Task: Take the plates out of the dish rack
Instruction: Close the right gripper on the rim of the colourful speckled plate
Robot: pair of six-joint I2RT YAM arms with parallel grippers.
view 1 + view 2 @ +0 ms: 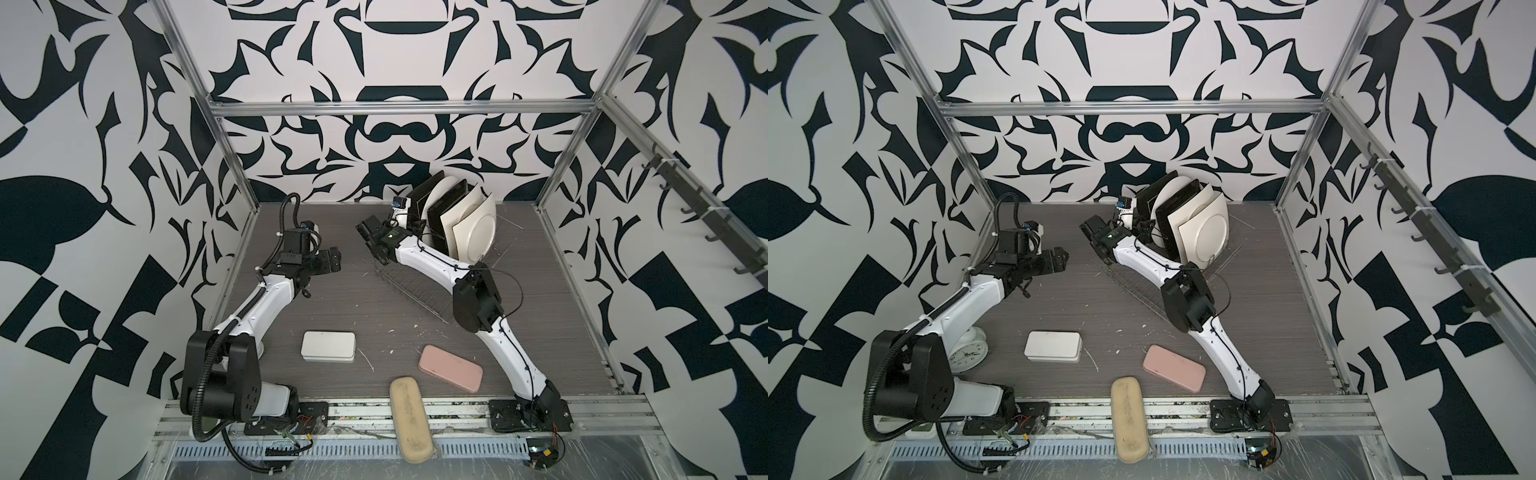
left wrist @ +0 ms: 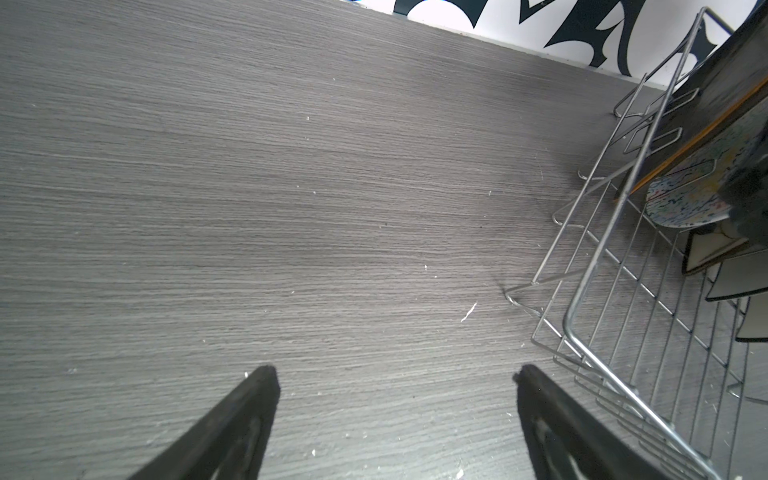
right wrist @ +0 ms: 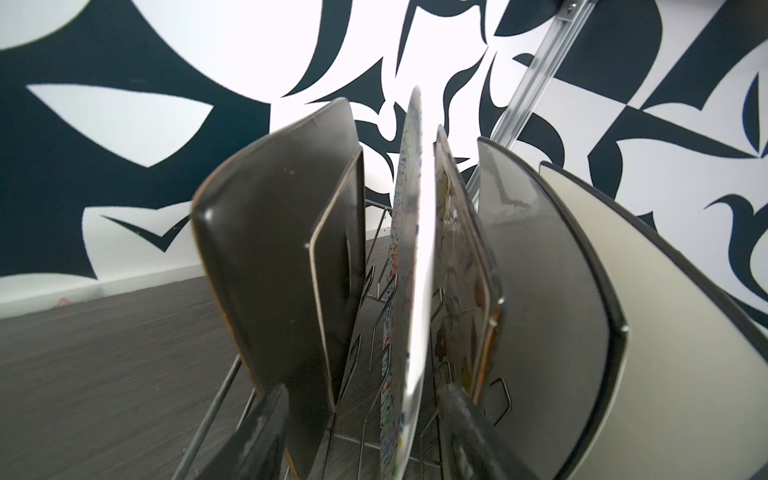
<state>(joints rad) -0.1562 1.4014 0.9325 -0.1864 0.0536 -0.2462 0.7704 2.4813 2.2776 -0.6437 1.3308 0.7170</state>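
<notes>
Plates (image 1: 457,216) stand on edge, five packed close, at the far end of the dish rack (image 1: 415,291) in both top views. The right arm (image 1: 424,257) stretches over the rack's bare near end to reach them. The left end effector (image 1: 334,262) hangs over the tabletop (image 1: 332,316), off to the rack's side and well apart from the plates.

From the left wrist, the left end effector (image 2: 395,374) has its fingers spread wide, with only bare tabletop between them. The rack's wire corner sits just beside one finger, and the plates stand farther ahead on that side.

From the right wrist, the right end effector (image 3: 365,390) is open, one finger on either side of the round squiggle plate (image 3: 409,249), with a gap showing on each side. A black square plate (image 3: 270,249) rises right beside one finger, the flowered plate (image 3: 457,270) right beside the other.
</notes>
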